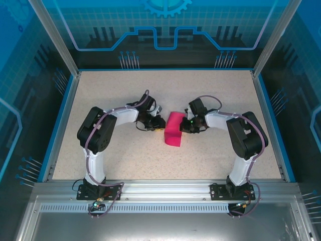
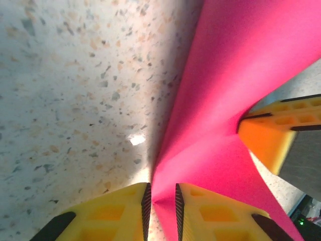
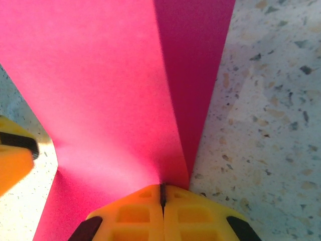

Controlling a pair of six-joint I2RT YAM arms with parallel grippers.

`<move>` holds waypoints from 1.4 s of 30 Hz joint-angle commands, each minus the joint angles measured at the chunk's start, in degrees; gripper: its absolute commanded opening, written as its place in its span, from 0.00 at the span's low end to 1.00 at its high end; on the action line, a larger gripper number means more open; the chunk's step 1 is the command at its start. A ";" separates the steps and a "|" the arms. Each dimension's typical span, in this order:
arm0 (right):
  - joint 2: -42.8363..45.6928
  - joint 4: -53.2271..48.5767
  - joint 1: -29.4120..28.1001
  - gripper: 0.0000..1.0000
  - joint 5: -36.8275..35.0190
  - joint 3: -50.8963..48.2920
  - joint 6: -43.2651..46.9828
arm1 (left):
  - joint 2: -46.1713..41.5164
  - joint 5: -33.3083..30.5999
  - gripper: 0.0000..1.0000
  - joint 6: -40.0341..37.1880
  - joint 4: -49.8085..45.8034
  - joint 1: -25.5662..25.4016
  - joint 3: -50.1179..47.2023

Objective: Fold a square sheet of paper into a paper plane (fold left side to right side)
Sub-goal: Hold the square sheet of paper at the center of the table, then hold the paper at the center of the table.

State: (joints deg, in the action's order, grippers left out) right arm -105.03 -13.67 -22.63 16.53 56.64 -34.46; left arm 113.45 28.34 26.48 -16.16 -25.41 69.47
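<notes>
My left gripper (image 2: 161, 207) is open around the paper (image 2: 225, 75) at a bent edge. My right gripper (image 3: 163, 200) is clamped tight on the opposite edge, above the table (image 3: 271, 100).

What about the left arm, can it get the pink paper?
Probably yes: the left gripper is at the pink paper, whose edge sits between its fingers. Nothing blocks it; the right gripper pinches the other side.
</notes>
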 commanded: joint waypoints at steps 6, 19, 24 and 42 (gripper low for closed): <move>-2.74 -6.55 -1.45 0.05 -3.44 -1.57 0.88 | -0.17 3.74 0.24 1.42 3.76 -3.67 2.73; 0.08 -4.32 -1.76 0.06 -0.73 -1.21 1.57 | 5.73 1.52 0.26 0.99 2.50 -5.69 3.45; 3.16 -3.43 -0.72 0.06 1.70 0.30 2.20 | 5.60 1.61 0.26 0.90 2.71 -5.68 1.33; -9.17 -3.42 -0.09 0.06 3.93 13.59 1.58 | 4.90 1.57 0.25 1.03 3.18 -5.64 0.44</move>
State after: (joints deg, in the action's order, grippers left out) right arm -111.98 -14.61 -22.52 20.18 68.34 -32.97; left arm 118.43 30.33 27.09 -10.76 -30.92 72.03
